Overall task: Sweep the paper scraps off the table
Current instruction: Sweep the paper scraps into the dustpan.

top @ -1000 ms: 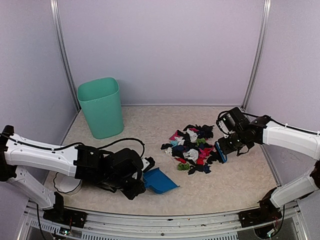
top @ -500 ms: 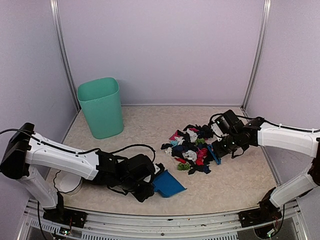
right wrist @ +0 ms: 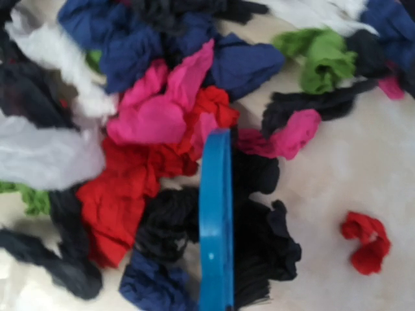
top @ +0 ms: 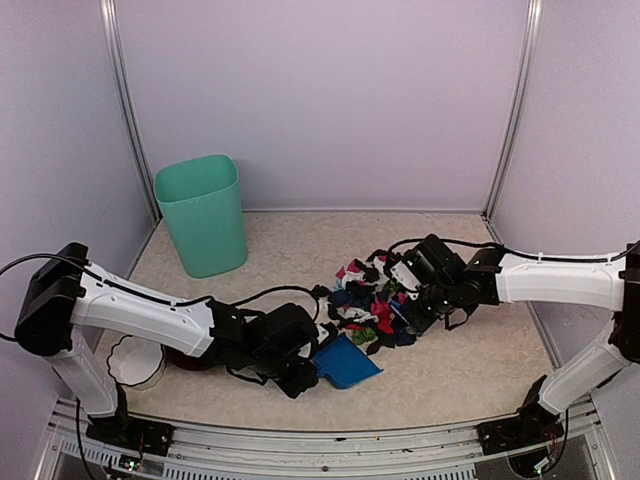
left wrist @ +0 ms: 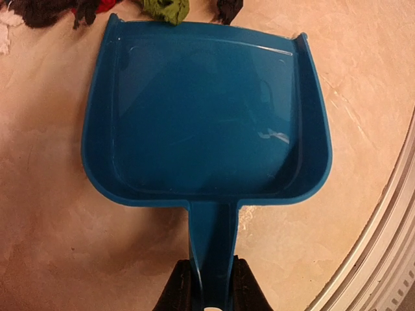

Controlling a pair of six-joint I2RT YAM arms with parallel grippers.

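Right wrist: paper scraps [right wrist: 155, 116] hide brush [right wrist: 215, 214] bristles, R claw [top: 416, 307] clamps it; L claw [left wrist: 211, 288] clamps dustpan [left wrist: 201, 116] handle.

Open table [top: 300, 240] (far side) behind paper scraps [top: 372, 305]

Small crumpled paper scraps [top: 372, 298] lay heaped right of centre on the broad flat beige table [top: 470, 365]. A blue plastic dustpan [top: 350, 362] lay just before the heap, mouth toward it. A small blue hand brush [right wrist: 216, 220] stood in its right side. A green plastic bin [top: 203, 215] stood back left.
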